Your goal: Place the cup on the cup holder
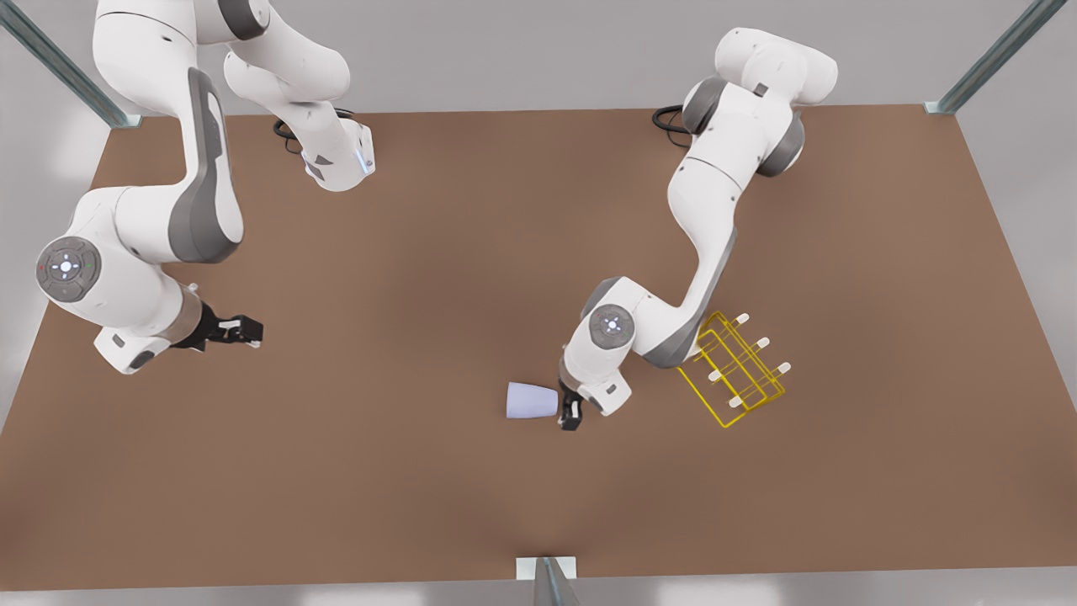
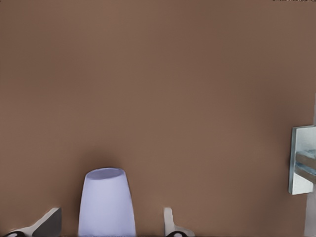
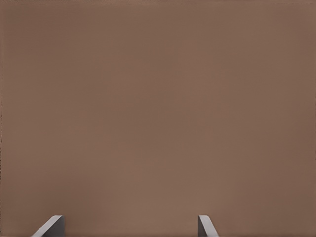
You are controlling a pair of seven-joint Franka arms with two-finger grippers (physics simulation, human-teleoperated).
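I am reaching with my left arm from the upper right of the front view, elbow bent low over the brown surface (image 1: 421, 471), wrist turned down near the lower middle of the frame. My left end effector (image 1: 570, 414) is sitting at the narrow end of the small lavender-blue tapered cup (image 1: 532, 401), which is lying on its side with the wider rim pointing toward the front view's left. In my left wrist view the cup (image 2: 107, 202) is lying between my fingers (image 2: 169, 221), which are standing apart on either side of it with brown gaps showing, so I am not clamping it.

The yellow thin-wire cup holder with white-tipped prongs (image 1: 739, 370) is standing just to the front view's right of my wrist, apart from the cup; my forearm is covering its near corner.

My right arm is waiting at the left of the front view, folded, its right end effector (image 1: 244, 330) hovering above the surface with the fingers spread, as my right wrist view shows at the fingertips (image 3: 206, 227).

The cup's lower part is cut off by the edge of my left wrist view.
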